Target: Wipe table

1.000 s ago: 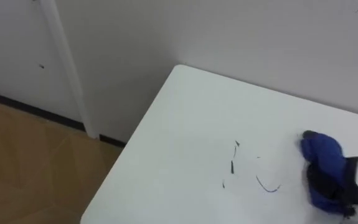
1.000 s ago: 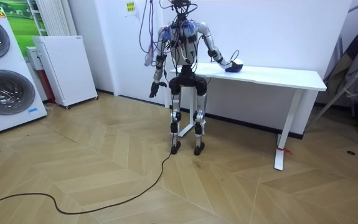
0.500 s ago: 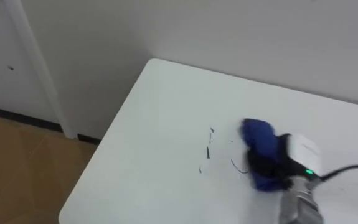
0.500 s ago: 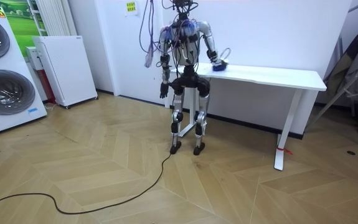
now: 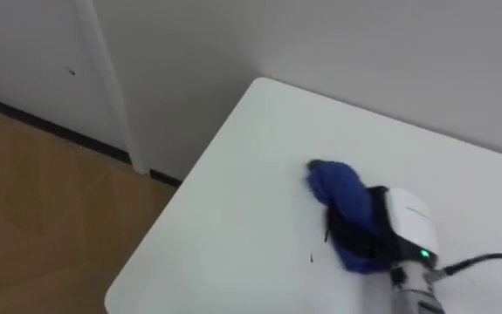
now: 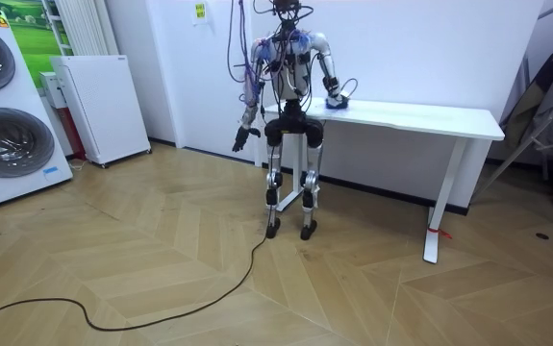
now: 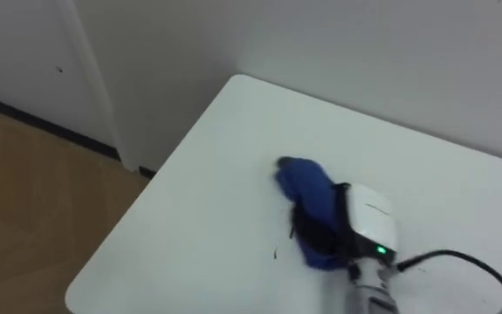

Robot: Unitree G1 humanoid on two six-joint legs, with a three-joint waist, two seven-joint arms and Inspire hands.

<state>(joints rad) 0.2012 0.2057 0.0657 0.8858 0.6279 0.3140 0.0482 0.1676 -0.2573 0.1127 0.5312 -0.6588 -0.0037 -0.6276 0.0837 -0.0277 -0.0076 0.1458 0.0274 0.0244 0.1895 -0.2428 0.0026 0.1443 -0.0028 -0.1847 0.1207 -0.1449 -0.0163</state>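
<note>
A blue cloth [image 5: 331, 187] lies bunched on the white table [image 5: 251, 148] near its far left corner. My right hand [image 5: 361, 232] is dragging the cloth across the table, its dark fingers shut on the fabric. Two small dark pen marks [image 5: 312, 256] show on the tabletop just left of the hand. In the right eye view the same cloth [image 7: 306, 188] and right hand [image 7: 327, 230] are on the table [image 7: 224, 148]. In the room view I stand at the table's [image 6: 420, 116] left end, right hand on the cloth [image 6: 336, 101], left hand [image 6: 241, 141] hanging relaxed at my side.
The table's left edge [image 5: 159, 253] drops to wood floor [image 5: 41, 209]. A white wall [image 5: 364, 52] runs just behind the table. In the room view a white cabinet [image 6: 103, 106] and washing machines [image 6: 2, 115] stand at the left, a stand [image 6: 550, 106] at the right.
My right hand has slid the blue cloth leftward over the pen marks, covering most of them. The eye view itself has shifted. The left arm has swung slightly at my side.
</note>
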